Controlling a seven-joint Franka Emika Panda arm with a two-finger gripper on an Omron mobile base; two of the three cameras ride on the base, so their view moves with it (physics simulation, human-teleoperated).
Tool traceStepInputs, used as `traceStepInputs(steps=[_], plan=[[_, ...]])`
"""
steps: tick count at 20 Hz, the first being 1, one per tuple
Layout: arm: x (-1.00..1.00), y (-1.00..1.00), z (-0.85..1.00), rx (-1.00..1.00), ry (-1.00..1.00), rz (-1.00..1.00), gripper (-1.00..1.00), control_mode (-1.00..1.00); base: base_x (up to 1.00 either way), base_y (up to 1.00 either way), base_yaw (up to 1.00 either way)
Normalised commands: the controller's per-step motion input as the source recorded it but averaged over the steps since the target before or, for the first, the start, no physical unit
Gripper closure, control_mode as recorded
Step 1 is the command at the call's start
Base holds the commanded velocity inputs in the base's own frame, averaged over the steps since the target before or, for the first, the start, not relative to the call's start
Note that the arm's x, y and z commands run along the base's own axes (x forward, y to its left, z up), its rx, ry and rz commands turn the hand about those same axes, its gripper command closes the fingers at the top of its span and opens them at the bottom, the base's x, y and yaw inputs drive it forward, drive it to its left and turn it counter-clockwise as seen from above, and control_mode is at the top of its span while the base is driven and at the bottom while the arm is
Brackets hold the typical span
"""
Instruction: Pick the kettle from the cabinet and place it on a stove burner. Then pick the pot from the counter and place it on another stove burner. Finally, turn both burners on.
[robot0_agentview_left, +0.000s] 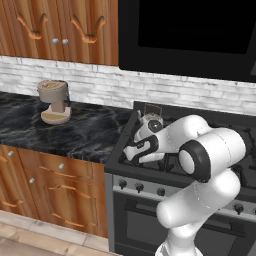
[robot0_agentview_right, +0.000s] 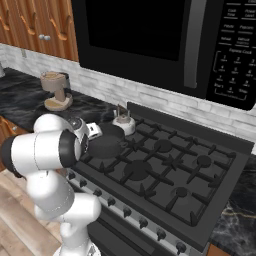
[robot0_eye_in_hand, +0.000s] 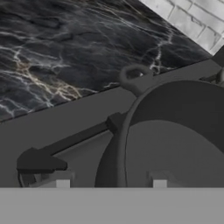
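Observation:
The dark grey pot (robot0_agentview_right: 105, 148) sits on the front left stove burner, its rim and small loop handle (robot0_eye_in_hand: 133, 78) close up in the hand view. My gripper (robot0_eye_in_hand: 111, 181) is open just above it, one fingertip (robot0_eye_in_hand: 62, 180) outside the pot's left wall and the other inside. From the base views the gripper (robot0_agentview_right: 94, 131) hangs low over the stove's left edge. The white kettle (robot0_agentview_right: 123, 122) stands upright on the back left burner, just behind the pot and also seen at the kettle (robot0_agentview_left: 150, 121). The wall cabinet (robot0_agentview_left: 55, 25) has its doors shut.
The black marble counter (robot0_agentview_left: 75, 130) lies left of the stove with a beige coffee machine (robot0_agentview_left: 54, 102) on it. Free burners (robot0_agentview_right: 136, 170) spread to the right. Silver knobs (robot0_agentview_right: 125, 215) line the range front. A black microwave (robot0_agentview_right: 150, 35) hangs above.

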Motion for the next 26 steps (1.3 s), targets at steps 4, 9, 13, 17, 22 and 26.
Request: traceStepInputs(steps=[4, 9, 13, 17, 22, 26], plan=[[-0.14, 0.04, 0.18, 0.00, 0.00, 0.00, -1.00, -1.00, 0.00, 0.00, 0.00], [-0.07, 0.15, 0.41, -0.03, 0.00, 0.00, -1.00, -1.00, 0.00, 0.00, 0.00], [-0.17, 0.15, 0.38, -0.12, 0.00, 0.00, -1.00, -1.00, 0.00, 0.00, 0.00], [-0.26, 0.12, 0.41, -0.18, 0.00, 0.00, -1.00, -1.00, 0.00, 0.00, 0.00], [-0.31, 0.11, 0.53, -0.17, 0.00, 0.00, -1.00, -1.00, 0.00, 0.00, 0.00], [-0.31, 0.10, 0.49, -0.17, 0.00, 0.00, -1.00, -1.00, 0.00, 0.00, 0.00]])
